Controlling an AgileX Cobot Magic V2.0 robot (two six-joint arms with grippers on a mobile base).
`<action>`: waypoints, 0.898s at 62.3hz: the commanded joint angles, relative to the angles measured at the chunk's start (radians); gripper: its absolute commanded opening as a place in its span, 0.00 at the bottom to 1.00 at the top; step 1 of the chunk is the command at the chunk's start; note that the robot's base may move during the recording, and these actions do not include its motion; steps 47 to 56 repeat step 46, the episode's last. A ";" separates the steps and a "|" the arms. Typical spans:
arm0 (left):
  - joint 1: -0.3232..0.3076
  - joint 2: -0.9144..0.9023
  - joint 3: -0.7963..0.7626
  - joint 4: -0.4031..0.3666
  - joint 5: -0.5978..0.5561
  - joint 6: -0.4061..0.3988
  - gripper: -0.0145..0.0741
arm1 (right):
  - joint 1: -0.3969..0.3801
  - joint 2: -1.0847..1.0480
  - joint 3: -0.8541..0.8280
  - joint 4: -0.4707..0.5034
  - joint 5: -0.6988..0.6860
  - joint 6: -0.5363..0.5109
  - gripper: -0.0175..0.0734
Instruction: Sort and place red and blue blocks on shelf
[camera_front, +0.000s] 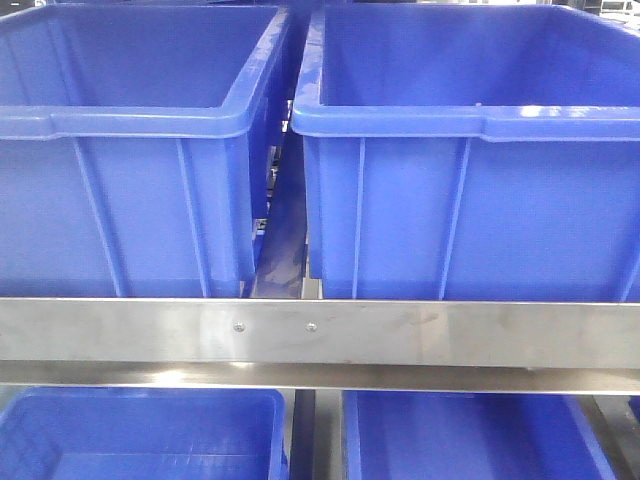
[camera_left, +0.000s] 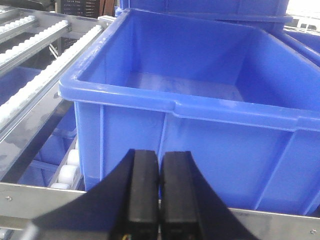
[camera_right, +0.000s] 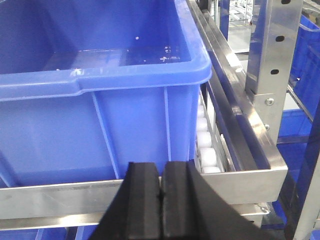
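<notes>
left tool (camera_left: 159, 200): pads pressed together, empty | right tool (camera_right: 161, 205): same | smooth ribbed plastic bins (camera_front: 140, 120) | brushed-steel rail (camera_front: 400, 335)

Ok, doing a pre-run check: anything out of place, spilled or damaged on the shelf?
Nothing damaged or askew. The left bin and right bin sit squarely behind the rail. Only oddity: small white specks on the right bin's floor. No blocks are visible, and both grippers are shut empty.

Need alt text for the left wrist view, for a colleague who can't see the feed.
The left gripper, black fingers pressed together and holding nothing, points at a large blue bin that looks empty. The bin sits on a metal shelf with white rollers at left.
</notes>
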 joint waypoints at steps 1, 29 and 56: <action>0.002 -0.019 0.022 0.003 -0.091 -0.003 0.31 | -0.003 -0.020 -0.022 -0.009 -0.090 -0.008 0.26; 0.002 -0.019 0.022 0.003 -0.091 -0.003 0.31 | -0.003 -0.020 -0.022 -0.009 -0.090 -0.008 0.26; 0.002 -0.019 0.022 0.003 -0.091 -0.003 0.31 | -0.003 -0.020 -0.022 -0.009 -0.090 -0.008 0.26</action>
